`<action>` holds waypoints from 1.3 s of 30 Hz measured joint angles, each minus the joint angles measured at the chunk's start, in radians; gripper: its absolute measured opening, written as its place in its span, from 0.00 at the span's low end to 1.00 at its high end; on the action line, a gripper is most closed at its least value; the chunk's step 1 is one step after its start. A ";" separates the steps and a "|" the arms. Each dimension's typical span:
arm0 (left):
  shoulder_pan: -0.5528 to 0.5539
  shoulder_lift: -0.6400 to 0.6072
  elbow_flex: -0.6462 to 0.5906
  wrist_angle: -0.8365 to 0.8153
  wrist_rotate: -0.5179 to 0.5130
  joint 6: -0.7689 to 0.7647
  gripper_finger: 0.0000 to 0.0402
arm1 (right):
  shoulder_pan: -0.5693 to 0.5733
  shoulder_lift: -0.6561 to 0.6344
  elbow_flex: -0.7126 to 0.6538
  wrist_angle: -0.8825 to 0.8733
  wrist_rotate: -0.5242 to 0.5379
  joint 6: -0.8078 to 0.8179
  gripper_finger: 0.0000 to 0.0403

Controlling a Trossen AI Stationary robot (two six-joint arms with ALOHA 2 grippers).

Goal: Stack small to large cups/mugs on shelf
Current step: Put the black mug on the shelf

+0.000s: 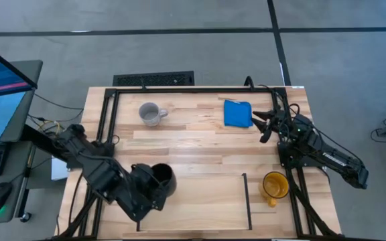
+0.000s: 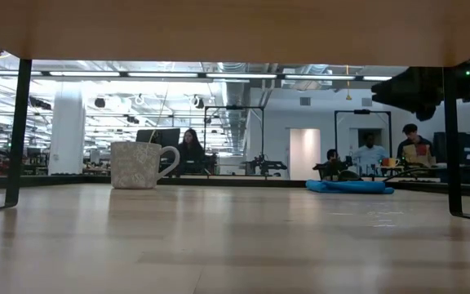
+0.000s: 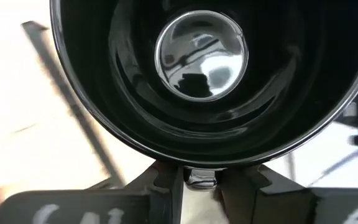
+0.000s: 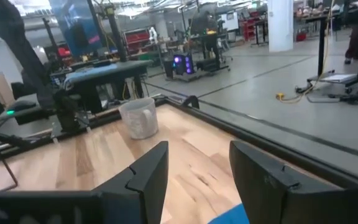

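Black mug — glazed, rigid, likely slippery; left claw pinches its rim. Right claw wide, empty.

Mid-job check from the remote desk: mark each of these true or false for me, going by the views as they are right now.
1. The left claw holds the black mug by its rim. True.
2. The yellow mug stands on the blue cloth. False: it stands on bare wood by the right frame bar, apart from the cloth.
3. The right claw is open and holds nothing. True.
4. The grey-white mug lies tipped on its side. False: it stands upright at the table's far side.
5. All three mugs are lined up together. False: they stand far apart.
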 joint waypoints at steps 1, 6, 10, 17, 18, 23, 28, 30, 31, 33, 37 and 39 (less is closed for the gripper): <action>-0.004 0.018 0.023 -0.022 0.006 -0.005 0.16 | 0.000 0.000 0.000 0.008 0.000 0.000 0.48; -0.021 0.097 0.113 -0.066 0.019 -0.041 0.16 | 0.000 0.000 0.000 0.027 0.000 0.000 0.48; -0.038 0.148 0.143 -0.098 0.027 -0.075 0.16 | 0.000 0.000 0.000 0.028 0.000 0.000 0.48; -0.058 0.170 0.141 -0.100 -0.028 -0.121 0.16 | 0.000 0.000 0.000 0.030 0.000 0.000 0.48; -0.059 0.173 0.140 -0.093 -0.025 -0.128 0.16 | 0.000 0.000 0.000 0.030 0.000 0.000 0.48; -0.061 0.188 0.140 -0.101 -0.022 -0.175 0.16 | 0.000 0.000 0.000 0.027 0.000 -0.007 0.48; -0.065 0.220 0.140 -0.097 -0.007 -0.236 0.16 | 0.000 0.000 0.000 0.026 0.000 -0.010 0.48; -0.063 0.223 0.136 -0.095 0.013 -0.254 0.16 | 0.001 0.000 0.000 0.026 0.000 -0.010 0.48; -0.063 0.229 0.134 -0.094 0.019 -0.259 0.16 | 0.002 0.000 0.000 0.026 0.000 -0.010 0.48; -0.060 0.235 0.135 -0.094 0.019 -0.262 0.16 | 0.002 0.000 0.000 0.022 0.000 -0.010 0.48; -0.059 0.235 0.135 -0.093 0.019 -0.281 0.16 | 0.002 0.000 0.000 0.015 0.000 -0.010 0.48; -0.059 0.235 0.135 -0.093 0.018 -0.291 0.16 | 0.002 0.000 0.000 0.016 -0.001 -0.010 0.48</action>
